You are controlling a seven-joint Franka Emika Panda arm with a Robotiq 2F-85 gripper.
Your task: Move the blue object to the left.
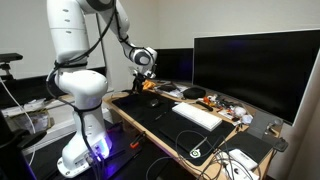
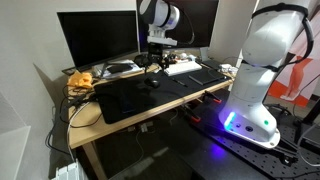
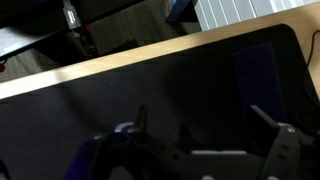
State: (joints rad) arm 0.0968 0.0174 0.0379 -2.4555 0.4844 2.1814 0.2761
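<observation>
A: What does the wrist view show that the others miss?

B: The blue object (image 3: 124, 128), small, lying on the black mat (image 3: 150, 90) just beside one of the jaws. In both exterior views it is too small to make out. Those show the monitor (image 1: 255, 70) and keyboard (image 1: 197, 113) on the counter (image 2: 85, 118).

A: And the jaws?

B: Spread wide over the mat, holding nothing.

The arm (image 1: 72, 40) consists of rounded white housings with dark seams at the joints. A black cable (image 1: 103, 42) runs alongside the upper links. The white base (image 2: 245, 110) carries a blue-violet indicator light (image 2: 231, 122). The gripper (image 2: 154, 64) is black, with dark fingers (image 3: 140, 118).
</observation>
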